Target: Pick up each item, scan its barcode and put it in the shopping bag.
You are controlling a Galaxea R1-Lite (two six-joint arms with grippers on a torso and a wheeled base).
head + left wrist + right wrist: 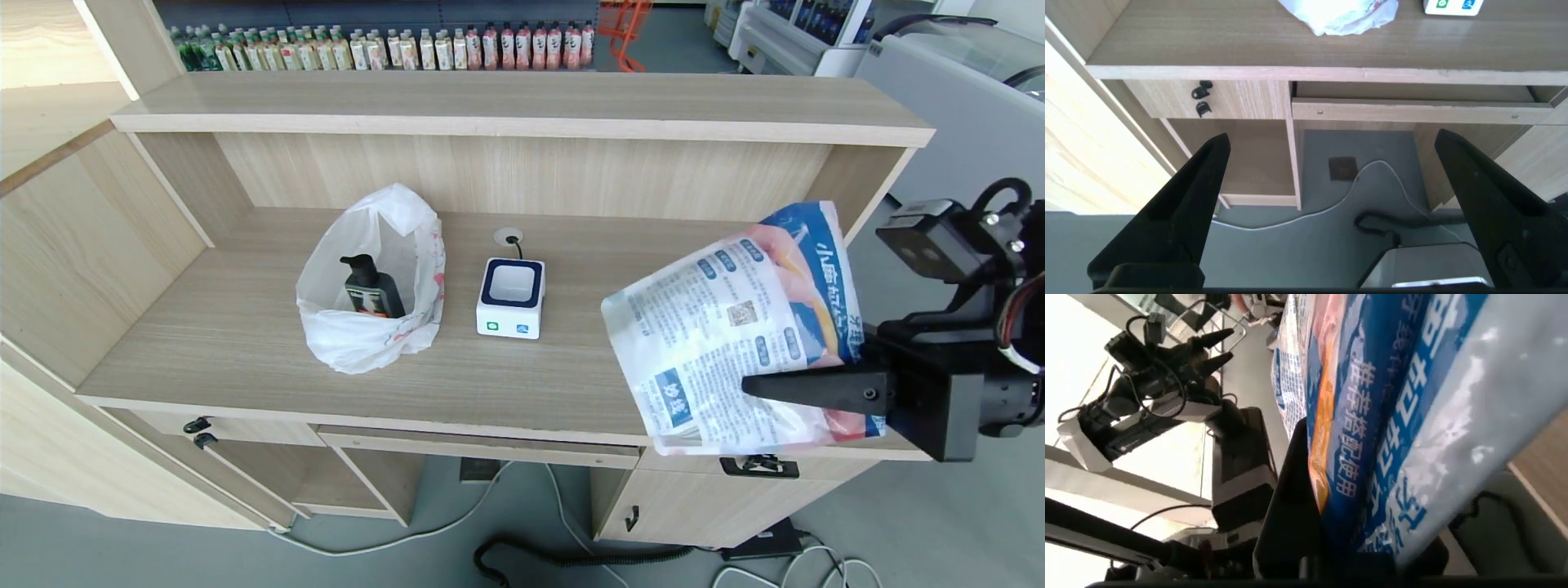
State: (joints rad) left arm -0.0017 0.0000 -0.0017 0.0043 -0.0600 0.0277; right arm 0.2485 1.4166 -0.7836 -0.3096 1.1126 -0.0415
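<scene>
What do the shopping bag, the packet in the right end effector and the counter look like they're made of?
Shopping bag: thin white plastic film, crumpled and slumped.
Packet: glossy printed plastic film, judging by its creases and shine.
Counter: matte pale wood-grain board, possibly laminate; can't tell.

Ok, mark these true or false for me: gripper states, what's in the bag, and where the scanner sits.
1. The right gripper is clamped on the printed packet. True.
2. The shopping bag is empty. False: a black pump bottle stands inside it.
3. The scanner sits on the bag's left. False: it sits on the bag's right, apart from it.
4. The left gripper is open and holds nothing. True.
</scene>
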